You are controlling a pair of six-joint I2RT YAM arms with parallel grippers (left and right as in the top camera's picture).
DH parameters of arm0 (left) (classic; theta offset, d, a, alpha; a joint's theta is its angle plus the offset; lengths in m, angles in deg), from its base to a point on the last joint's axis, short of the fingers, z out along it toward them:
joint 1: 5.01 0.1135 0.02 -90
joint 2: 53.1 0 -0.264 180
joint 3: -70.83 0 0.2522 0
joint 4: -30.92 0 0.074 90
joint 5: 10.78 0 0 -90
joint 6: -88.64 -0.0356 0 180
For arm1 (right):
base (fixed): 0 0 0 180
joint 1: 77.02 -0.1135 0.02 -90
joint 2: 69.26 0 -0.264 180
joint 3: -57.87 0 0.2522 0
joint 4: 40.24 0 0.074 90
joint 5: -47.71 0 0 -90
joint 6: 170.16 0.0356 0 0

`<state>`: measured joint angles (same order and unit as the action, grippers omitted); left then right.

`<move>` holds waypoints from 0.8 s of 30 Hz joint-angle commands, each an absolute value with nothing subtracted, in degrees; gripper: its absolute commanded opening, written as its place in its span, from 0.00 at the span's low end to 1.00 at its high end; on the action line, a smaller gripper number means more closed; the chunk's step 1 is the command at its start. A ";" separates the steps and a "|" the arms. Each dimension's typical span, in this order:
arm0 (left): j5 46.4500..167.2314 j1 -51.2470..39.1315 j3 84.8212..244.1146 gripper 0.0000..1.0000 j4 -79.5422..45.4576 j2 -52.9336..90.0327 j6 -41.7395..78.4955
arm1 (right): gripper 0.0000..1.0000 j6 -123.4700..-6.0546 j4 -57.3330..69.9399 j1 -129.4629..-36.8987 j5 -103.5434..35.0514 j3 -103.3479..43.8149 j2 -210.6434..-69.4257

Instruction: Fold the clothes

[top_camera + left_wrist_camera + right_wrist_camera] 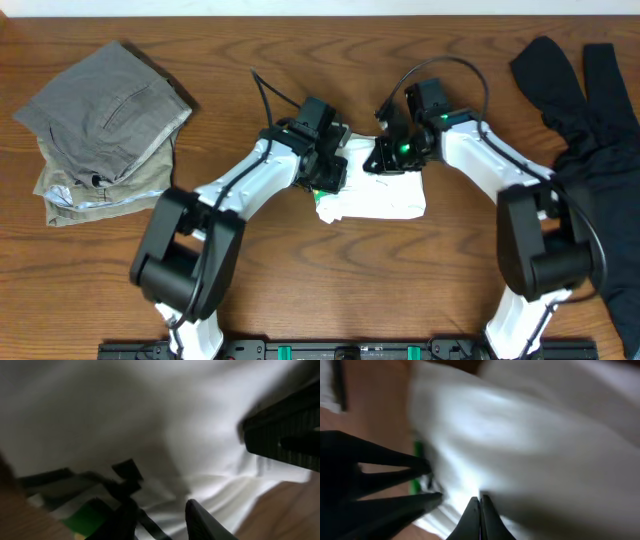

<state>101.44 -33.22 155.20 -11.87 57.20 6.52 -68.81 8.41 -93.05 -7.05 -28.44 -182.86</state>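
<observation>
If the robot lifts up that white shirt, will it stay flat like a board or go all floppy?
Probably floppy: the white shirt lies bunched and creased, so it would likely sag and unfold. It looks thin, so probably light. Being soft cloth, it shouldn't break.

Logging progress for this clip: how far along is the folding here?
Done: the grey trousers and khaki trousers sit folded in a stack on the left side. In hand: the white T-shirt is already a compact rectangle at the centre, with the left hand and right hand both on it. Left: the black garment lies crumpled and unfolded on the right.
</observation>
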 commanded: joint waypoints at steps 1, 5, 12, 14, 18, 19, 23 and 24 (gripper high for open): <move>102.03 -33.50 154.87 0.35 -12.29 60.00 7.55 | 0.01 -69.96 9.35 -90.67 -10.80 -27.96 -185.66; 102.84 -34.09 154.87 0.35 -13.27 61.51 7.55 | 0.01 -70.86 10.64 -87.78 -16.79 -27.96 -186.60; 102.80 -34.72 154.87 0.31 -16.55 61.68 7.50 | 0.02 -74.07 11.06 -83.91 -21.08 -27.85 -186.71; 102.80 -34.70 154.87 0.30 -17.40 61.68 7.50 | 0.02 -74.10 11.49 -83.72 -23.53 -27.85 -186.71; 102.80 -34.70 154.87 0.27 -19.02 61.68 7.50 | 0.05 -74.03 11.93 -83.72 -31.22 -27.85 -186.71; 102.80 -34.72 154.87 0.27 -19.50 61.66 7.50 | 0.08 -73.99 11.89 -83.65 -33.21 -27.88 -186.71; 102.80 -34.72 154.87 0.22 -21.80 61.40 7.50 | 0.12 -72.50 11.12 -82.56 -38.02 -28.01 -186.71; 102.80 -34.72 154.87 0.22 -22.21 61.27 7.50 | 0.12 -72.50 10.90 -81.99 -37.99 -28.29 -186.69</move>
<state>105.88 -34.92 156.62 -19.28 59.00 6.78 -72.74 11.71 -85.95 -15.83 -28.62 -184.59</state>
